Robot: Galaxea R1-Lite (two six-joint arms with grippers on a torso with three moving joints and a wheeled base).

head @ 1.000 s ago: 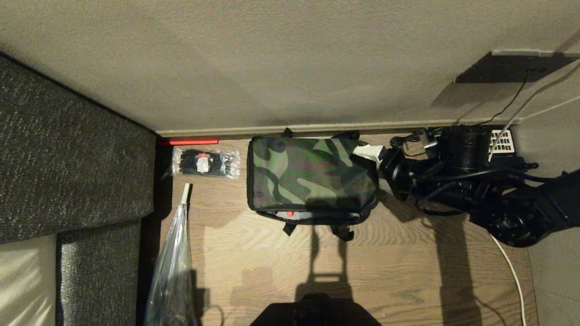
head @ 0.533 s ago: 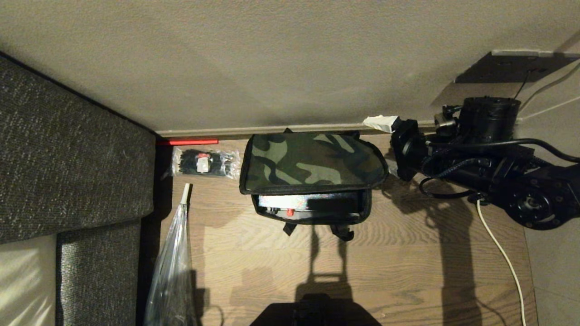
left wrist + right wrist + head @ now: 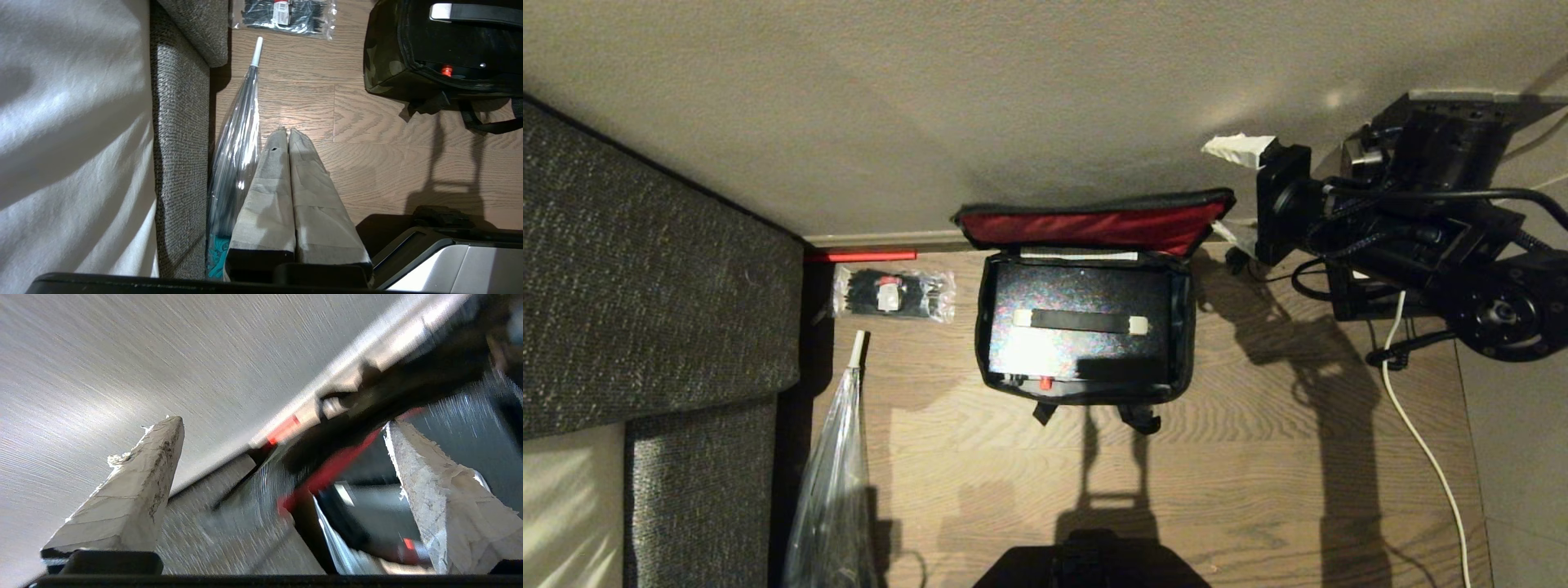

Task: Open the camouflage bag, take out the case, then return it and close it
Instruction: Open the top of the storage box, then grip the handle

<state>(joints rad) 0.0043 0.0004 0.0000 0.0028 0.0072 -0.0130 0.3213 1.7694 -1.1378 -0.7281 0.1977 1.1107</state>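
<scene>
The camouflage bag [image 3: 982, 343] sits on the wood floor by the wall. Its lid [image 3: 1094, 227] stands up, red lining facing me. Inside lies the case [image 3: 1094, 359], black with a shiny face, a strap handle on top and a red spot on its near edge. My right gripper [image 3: 1232, 192] is open at the lid's right corner, which lies between its taped fingers [image 3: 163, 433] with daylight on both sides. The left wrist view shows the bag [image 3: 384, 61] ahead. My left gripper [image 3: 288, 131] is shut on nothing, well above the floor.
A grey sofa [image 3: 645, 269] fills the left side. A clear packet of black ties [image 3: 894, 294] and a folded clear umbrella [image 3: 837, 474] lie between sofa and bag. The wall [image 3: 1013, 98] is just behind the bag. A white cable [image 3: 1421, 441] trails on the right.
The lid swung up from flat on the bag to standing open, uncovering the case. My right gripper rose toward the wall beside the lid's right corner. The left arm stayed still.
</scene>
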